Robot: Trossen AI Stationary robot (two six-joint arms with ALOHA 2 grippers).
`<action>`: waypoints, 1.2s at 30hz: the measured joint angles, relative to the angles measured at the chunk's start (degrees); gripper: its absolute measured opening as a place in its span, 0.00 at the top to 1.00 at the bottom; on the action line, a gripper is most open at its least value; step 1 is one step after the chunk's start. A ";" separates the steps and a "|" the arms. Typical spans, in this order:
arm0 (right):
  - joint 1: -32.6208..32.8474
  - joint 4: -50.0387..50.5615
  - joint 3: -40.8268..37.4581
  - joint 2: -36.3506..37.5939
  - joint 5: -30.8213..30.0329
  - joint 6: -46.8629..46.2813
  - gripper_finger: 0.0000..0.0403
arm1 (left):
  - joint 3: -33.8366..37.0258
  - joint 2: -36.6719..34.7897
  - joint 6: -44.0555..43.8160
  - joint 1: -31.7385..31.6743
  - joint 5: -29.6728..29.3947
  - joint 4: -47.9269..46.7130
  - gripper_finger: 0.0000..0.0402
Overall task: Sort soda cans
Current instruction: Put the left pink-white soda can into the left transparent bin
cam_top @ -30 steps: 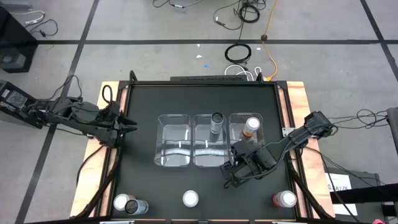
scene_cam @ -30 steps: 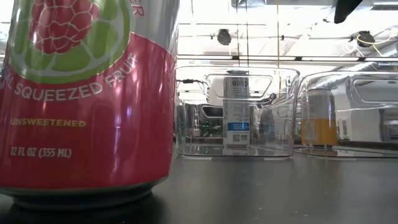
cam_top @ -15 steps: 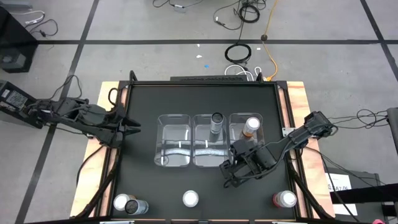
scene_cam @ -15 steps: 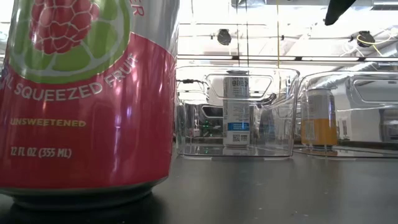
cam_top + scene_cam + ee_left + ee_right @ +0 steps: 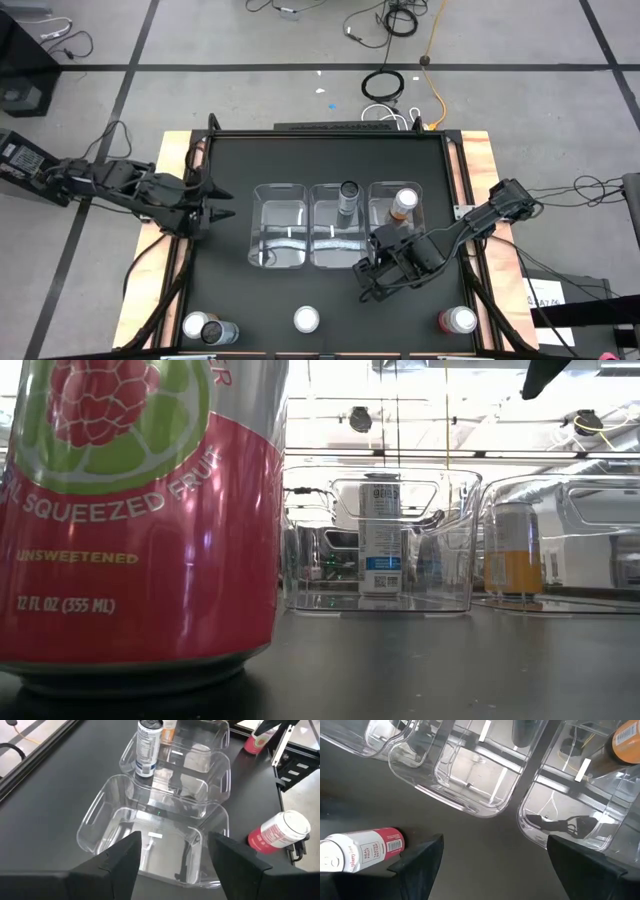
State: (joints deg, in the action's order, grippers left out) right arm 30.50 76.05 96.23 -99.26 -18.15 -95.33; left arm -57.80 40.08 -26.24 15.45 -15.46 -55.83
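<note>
The left gripper point(image 5: 222, 202) has just spread its fingers: a moment ago they were pinched nearly together at the table's left edge, now they stand well apart with nothing between them, tips aimed at the empty left bin point(image 5: 280, 238). In the left wrist view that bin point(image 5: 150, 840) lies straight ahead of the fingers point(image 5: 117, 865), just past their tips. The arm has also crept a touch closer to the bins.

The right gripper point(image 5: 368, 281) hasn't budged; it sits just in front of the middle bin point(image 5: 336, 238), jaws wide and empty, and past its fingers point(image 5: 420, 857) the right wrist view shows a pink can point(image 5: 362, 851) on the open table.

So where are the cans? A black can point(image 5: 348, 195) stands in the middle bin, an orange can point(image 5: 404, 205) in the right bin point(image 5: 395, 225). Along the near edge wait the rest: one pink can at centre point(image 5: 306, 319), another at the right corner point(image 5: 458, 321), and a pair at the left corner point(image 5: 208, 328) — likely the second orange and black, though from above I can't be sure.

My read: the opening jaws are preparation for a pick, not a release. Four cans remain unsorted, and the left bin has none.
</note>
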 joint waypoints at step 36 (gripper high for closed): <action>0.00 -2.23 0.00 0.00 -2.78 0.05 0.14 | 0.00 2.66 4.31 0.01 -3.74 1.09 0.03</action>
State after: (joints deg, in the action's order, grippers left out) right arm 30.50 73.82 96.23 -99.26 -20.93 -95.28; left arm -57.80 42.74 -21.93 15.46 -19.20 -54.74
